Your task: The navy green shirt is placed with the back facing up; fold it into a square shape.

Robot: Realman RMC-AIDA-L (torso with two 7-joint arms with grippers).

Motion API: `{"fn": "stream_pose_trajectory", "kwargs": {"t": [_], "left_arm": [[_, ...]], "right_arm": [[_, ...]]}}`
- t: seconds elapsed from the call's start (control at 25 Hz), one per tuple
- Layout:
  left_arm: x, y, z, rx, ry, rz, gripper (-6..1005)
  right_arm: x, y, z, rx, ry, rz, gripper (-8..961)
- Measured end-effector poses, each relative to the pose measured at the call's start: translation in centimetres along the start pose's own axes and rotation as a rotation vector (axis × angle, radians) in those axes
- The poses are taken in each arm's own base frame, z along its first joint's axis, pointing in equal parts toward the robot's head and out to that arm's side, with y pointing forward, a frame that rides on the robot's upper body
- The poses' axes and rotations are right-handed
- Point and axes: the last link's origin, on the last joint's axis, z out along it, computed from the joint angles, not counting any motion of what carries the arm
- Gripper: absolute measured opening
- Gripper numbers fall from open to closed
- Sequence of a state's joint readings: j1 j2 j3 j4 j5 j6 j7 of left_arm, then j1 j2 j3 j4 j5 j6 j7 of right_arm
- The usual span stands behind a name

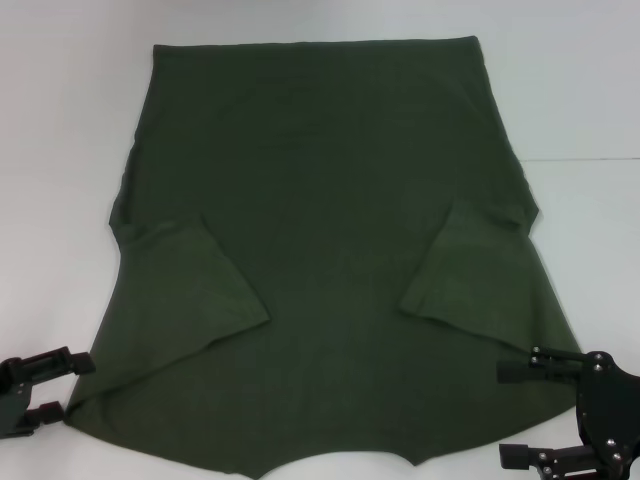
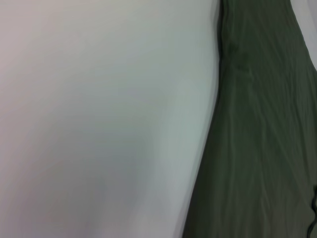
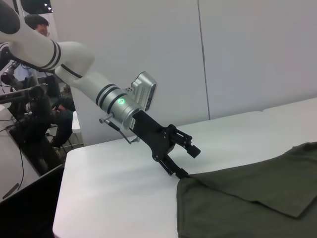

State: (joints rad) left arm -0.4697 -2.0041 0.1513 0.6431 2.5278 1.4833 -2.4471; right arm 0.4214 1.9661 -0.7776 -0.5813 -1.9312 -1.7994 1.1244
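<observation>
Nearest to me, my left hand (image 1: 35,388) sits at the near-left corner of the navy green shirt (image 1: 330,200), its fingers parted with nothing between them; from the right wrist view its lower finger looks to be right at the corner of the cloth, but I cannot tell whether it touches. My right hand (image 1: 545,410) waits at the near-right corner, fingers spread wide and likewise holding nothing, above the shoulder edge. The shirt lies flat on the white worktop (image 1: 60,120), plain back up, spread across the middle from the near edge to well toward the far side. Both short sleeves are already turned inward onto the body: the left sleeve (image 1: 205,280) lies as a flap angled toward the middle, and the right sleeve (image 1: 455,265) mirrors it. That, I judge, is the only folding done so far. The body is still full width and full length, its far edge lying straight and smooth. What remains, as I read it, is to bring the sides in and then double the length, so the task is at an early stage, with both hands placed to take the near corners.
</observation>
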Motion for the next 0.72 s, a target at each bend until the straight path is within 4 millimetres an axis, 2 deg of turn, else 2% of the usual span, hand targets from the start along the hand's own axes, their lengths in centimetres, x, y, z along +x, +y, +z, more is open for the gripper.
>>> {"fn": "stream_pose_trajectory", "kwargs": {"t": [0.72], "left_arm": [[-0.4, 1.3, 1.7, -0.036, -0.069, 0.005, 874]], "right_arm": [[0.0, 0.0, 0.0, -0.001, -0.001, 0.002, 929]]}}
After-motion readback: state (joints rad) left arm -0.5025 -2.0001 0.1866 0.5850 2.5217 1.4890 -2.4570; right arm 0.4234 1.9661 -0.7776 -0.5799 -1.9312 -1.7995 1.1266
